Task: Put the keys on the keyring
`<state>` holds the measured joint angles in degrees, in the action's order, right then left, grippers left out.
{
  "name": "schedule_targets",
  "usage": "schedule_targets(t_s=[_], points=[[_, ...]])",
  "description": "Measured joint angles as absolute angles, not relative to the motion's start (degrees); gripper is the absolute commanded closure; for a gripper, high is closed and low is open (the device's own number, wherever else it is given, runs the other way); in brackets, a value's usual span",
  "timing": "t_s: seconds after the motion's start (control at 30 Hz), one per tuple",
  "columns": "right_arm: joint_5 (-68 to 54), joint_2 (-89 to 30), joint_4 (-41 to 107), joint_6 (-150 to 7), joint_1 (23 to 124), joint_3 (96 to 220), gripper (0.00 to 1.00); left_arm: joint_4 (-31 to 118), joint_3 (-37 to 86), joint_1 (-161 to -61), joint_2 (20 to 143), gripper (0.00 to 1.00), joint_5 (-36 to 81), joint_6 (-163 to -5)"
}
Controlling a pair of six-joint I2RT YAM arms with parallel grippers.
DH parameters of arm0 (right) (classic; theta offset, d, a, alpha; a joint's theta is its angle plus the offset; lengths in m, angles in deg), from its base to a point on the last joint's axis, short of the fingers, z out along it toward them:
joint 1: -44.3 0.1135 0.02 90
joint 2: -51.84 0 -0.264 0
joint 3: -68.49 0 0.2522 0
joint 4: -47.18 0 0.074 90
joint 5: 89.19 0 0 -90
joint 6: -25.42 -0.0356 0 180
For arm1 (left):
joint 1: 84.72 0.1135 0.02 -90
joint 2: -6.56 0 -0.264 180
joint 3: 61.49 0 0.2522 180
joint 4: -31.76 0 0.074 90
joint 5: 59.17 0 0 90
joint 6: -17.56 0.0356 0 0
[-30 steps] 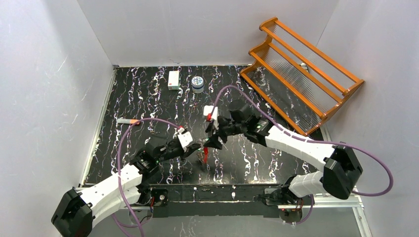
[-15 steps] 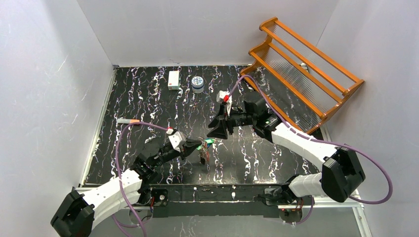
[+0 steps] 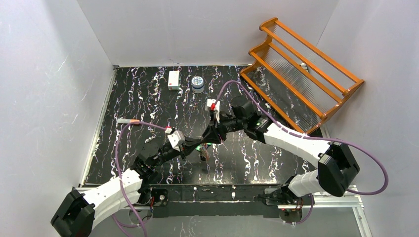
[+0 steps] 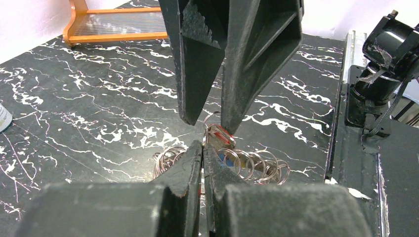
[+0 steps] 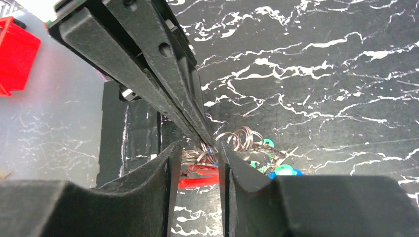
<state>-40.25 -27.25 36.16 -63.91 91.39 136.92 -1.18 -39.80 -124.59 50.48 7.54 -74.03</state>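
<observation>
The keyring [image 4: 247, 165] is a bunch of thin silver rings carrying the keys [image 5: 284, 170], whose caps are green, blue and red. In the top view the bunch [image 3: 204, 154] hangs near the table's front middle. My left gripper [image 3: 196, 147] is shut, with its fingertips [image 4: 202, 150] pinched on the ring bunch; it also shows in the right wrist view [image 5: 205, 140]. My right gripper [image 3: 210, 139] is open. Its fingers [image 4: 232, 118] reach down on either side of a red-capped key [image 4: 223, 137] at the left gripper's tip. A red cap [image 5: 205, 180] lies between the right gripper's jaws.
An orange wooden rack [image 3: 301, 69] stands at the back right. A white box [image 3: 173, 79] and a small round tin [image 3: 198, 84] sit at the back. A small stick-like item [image 3: 127, 120] lies at the left. The right arm's base [image 4: 385, 59] is nearby.
My right gripper drew back and then came forward and down again to the left gripper's tip. My left gripper rose slightly.
</observation>
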Motion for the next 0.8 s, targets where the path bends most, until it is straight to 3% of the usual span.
schedule_targets(t_s=[0.13,0.2,0.8], points=[[-38.06,-27.65,34.33,-62.69,91.61,137.47,0.91,-1.18,-39.80,-124.59,50.61,1.00,7.52,-74.03],[-37.08,-28.04,33.04,-62.45,91.61,138.24,0.99,-1.15,-39.80,-124.59,50.63,1.00,7.54,-74.03],[-35.35,-28.59,31.81,-62.17,91.70,138.78,0.99,-0.98,-39.80,-124.59,50.61,1.00,7.85,-73.98]])
